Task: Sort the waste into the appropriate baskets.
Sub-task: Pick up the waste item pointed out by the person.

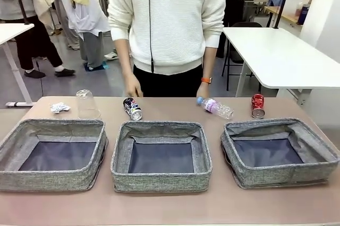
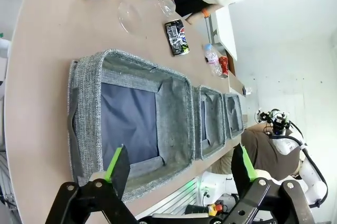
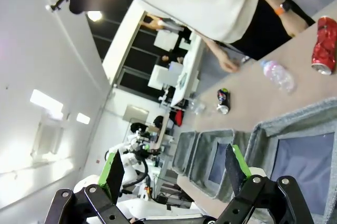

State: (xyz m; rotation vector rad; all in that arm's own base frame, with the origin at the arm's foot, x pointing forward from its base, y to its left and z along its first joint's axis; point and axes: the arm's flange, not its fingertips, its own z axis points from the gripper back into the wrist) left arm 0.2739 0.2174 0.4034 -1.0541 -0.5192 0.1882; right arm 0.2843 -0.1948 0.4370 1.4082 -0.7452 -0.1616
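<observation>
Currently, waste is sitting in a row behind three low grey woven fabric baskets [image 1: 159, 181]: crumpled white paper [image 1: 59, 107], an upturned clear plastic cup [image 1: 87, 104], a crushed dark blue-silver can [image 1: 132, 108], a pink-labelled clear bottle [image 1: 215, 107], a crushed red can [image 1: 257, 105]. Both the left claw [image 2: 179, 155] and the right claw [image 3: 174, 155] are hanging wide open and empty on the baskets' near side, well apart from it.

Three baskets [image 1: 48, 178] [image 1: 159, 182] [image 1: 276, 176]. Behind the baskets: two cans, red can [image 1: 257, 105] and dark can [image 1: 132, 108]; one bottle [image 1: 217, 107]; one cup [image 1: 87, 104]; one crumpled paper [image 1: 59, 107].
</observation>
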